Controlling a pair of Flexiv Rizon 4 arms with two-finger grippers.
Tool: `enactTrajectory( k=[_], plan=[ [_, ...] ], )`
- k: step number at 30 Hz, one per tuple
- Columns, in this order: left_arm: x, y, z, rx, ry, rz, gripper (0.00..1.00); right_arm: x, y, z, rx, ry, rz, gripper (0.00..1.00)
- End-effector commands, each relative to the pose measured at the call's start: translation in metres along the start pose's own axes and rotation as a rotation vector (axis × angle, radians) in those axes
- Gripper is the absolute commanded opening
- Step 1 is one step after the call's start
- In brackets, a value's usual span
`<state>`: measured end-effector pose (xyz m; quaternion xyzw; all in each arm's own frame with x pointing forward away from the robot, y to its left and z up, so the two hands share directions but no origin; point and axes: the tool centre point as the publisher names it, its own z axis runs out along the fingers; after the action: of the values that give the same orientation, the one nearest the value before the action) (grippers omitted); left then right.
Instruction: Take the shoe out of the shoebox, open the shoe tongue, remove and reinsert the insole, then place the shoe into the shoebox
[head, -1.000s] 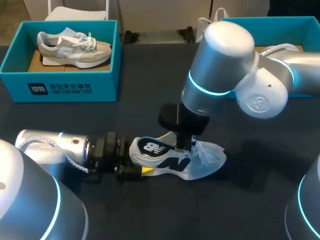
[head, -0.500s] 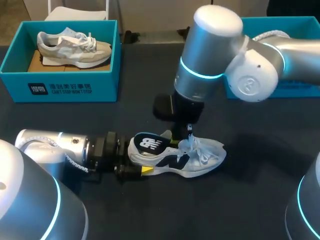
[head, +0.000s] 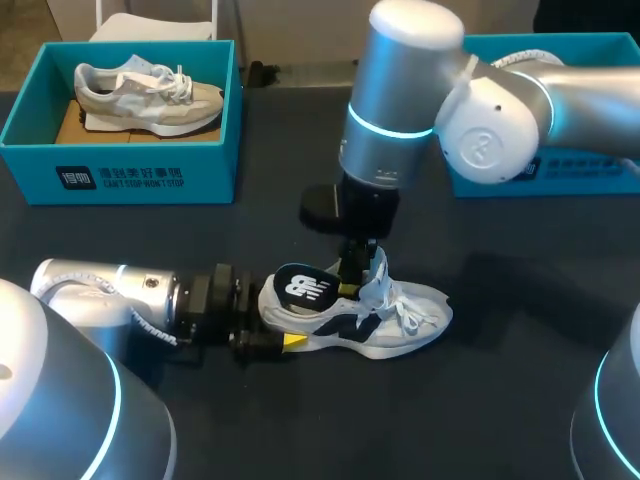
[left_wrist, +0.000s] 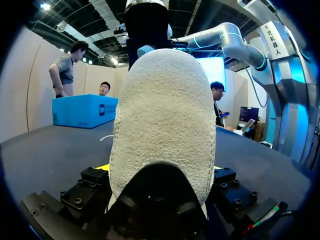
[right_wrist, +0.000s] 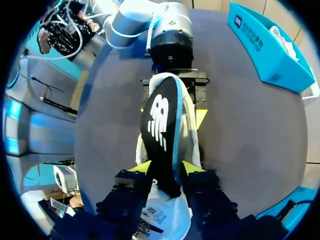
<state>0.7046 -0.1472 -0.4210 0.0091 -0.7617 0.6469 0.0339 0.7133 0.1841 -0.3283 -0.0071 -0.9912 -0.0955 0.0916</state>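
Right now the white sneaker (head: 392, 328) w/ navy side logo sits on the dark desk (head: 300, 420), near the middle, heel toward the L arm (head: 130, 295), toe toward the R side. L arm lies low along the desk; L jaws are clamped on the sneaker's heel, 1 yellow tip on each side, w/ the heel filling the L wrist view. R arm (head: 400, 110) comes down from above, past the middle. R jaws pinch the black insole (head: 300, 287) from 2 sides, gap narrow. Insole's white-logo end sticks out over the heel opening; can't tell how much is inside. White laces (head: 408, 312) lie loose. Far L, a teal shoebox (head: 120, 170) holds 1 beige-grey sneaker (head: 150, 90). Far R, a 2nd teal shoebox (head: 590, 172) sits partly behind the R arm. Both are well apart from the white sneaker.
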Motion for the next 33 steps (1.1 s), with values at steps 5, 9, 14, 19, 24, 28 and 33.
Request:
enactTrajectory(
  k=[5,9,14,19,24,28,33],
  plan=[
    [0.0,0.0,0.001,0.0,-0.003,0.0,0.0,-0.001,0.002,0.001,0.003,0.027,0.01,0.44],
    [0.0,0.0,0.001,0.0,-0.003,0.0,0.0,-0.002,0.008,0.004,-0.008,0.03,0.008,0.44],
    [0.0,0.0,0.001,0.0,-0.003,0.0,0.0,-0.004,0.011,0.013,-0.027,0.056,-0.002,0.44],
    [0.0,0.0,0.001,0.0,-0.003,0.0,0.0,-0.004,0.007,0.02,-0.038,0.092,-0.001,0.44],
    [0.0,0.0,0.001,0.0,-0.003,0.0,0.0,-0.004,0.002,0.026,-0.068,0.118,0.003,0.41],
    [0.0,0.0,0.001,0.0,-0.003,0.0,0.0,-0.002,0.001,0.028,-0.073,0.125,0.002,0.21],
    [0.0,0.0,0.001,0.0,-0.003,0.0,0.0,0.004,-0.002,0.028,-0.076,0.125,-0.011,0.0]
  ],
)
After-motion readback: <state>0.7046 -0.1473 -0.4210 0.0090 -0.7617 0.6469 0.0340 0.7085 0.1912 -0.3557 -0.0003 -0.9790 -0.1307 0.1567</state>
